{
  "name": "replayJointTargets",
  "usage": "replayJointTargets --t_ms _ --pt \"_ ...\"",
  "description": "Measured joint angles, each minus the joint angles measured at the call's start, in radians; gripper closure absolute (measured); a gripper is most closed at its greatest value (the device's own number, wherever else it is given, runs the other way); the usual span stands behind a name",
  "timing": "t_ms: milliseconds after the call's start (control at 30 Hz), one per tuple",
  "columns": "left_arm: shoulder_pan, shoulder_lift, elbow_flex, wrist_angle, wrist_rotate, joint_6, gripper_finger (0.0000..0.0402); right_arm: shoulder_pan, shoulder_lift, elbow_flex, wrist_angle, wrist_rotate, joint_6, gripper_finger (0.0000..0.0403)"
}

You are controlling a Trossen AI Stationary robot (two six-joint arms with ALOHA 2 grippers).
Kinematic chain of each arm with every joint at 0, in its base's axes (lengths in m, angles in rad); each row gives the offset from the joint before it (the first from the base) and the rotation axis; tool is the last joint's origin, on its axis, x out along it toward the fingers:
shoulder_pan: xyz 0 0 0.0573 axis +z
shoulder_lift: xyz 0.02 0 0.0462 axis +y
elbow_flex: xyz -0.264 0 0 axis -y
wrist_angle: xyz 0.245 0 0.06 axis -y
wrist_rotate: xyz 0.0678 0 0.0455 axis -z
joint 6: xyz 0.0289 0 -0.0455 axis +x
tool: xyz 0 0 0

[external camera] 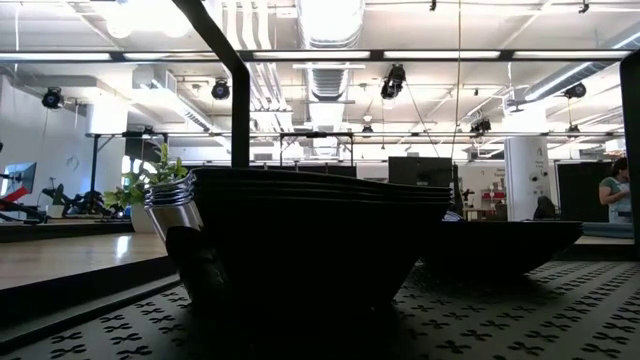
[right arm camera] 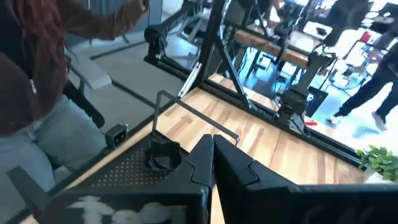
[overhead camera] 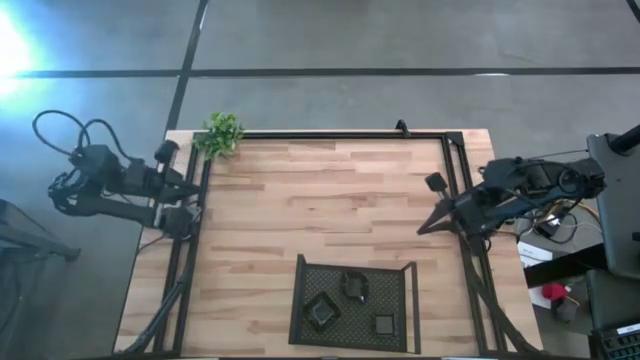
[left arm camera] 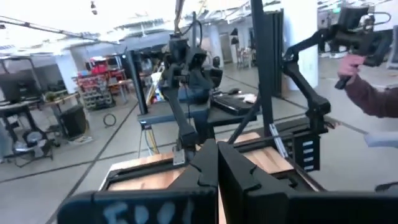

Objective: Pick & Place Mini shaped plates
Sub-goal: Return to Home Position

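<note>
Stacked in the near mesh tray (overhead camera: 297, 300), the mini plates (overhead camera: 323, 312) look light, stiff and slippery, best pinched at a rim; the left claw (left arm camera: 217, 146) and right claw (right arm camera: 210, 140) are clenched, empty.

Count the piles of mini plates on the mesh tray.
3, all in the mesh tray: the middle pile nearest the table's centre, the left pile toward the left arm, the right pile toward the right arm. Plates within each cannot be counted.
</note>
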Motion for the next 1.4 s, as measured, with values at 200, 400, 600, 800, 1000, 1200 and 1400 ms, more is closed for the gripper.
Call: replayJointTargets --t_ms 200,400,600,800,1000,1200,1400 --pt "0.0 -0.075 -0.03 -0.003 -0.034 0.0 0.0401 0.0 -0.1 -0.077 0.035 0.051 0.033 0.0394" --pt "0.0 -0.138 -0.05 -0.009 -0.037 0.0 0.0401 0.0 -0.161 -0.11 0.035 0.054 0.034 0.0394" --pt "0.0 -0.223 -0.082 -0.008 -0.042 0.0 0.0401 0.0 -0.219 -0.141 0.036 0.054 0.034 0.0394" --pt "0.0 -0.302 -0.123 -0.006 -0.041 -0.009 0.0401 0.0 -0.269 -0.175 0.064 0.054 0.034 0.0394" --pt "0.0 -0.362 -0.153 -0.003 -0.04 -0.007 0.0402 0.0 -0.312 -0.203 0.093 0.054 0.026 0.0394" --pt "0.0 -0.404 -0.17 -0.005 -0.039 0.0 0.0402 0.0 -0.359 -0.242 0.097 0.054 0.026 0.0394" --pt "0.0 -0.415 -0.17 -0.01 -0.038 0.0 0.0402 0.0 -0.42 -0.276 0.119 0.054 0.025 0.0394"
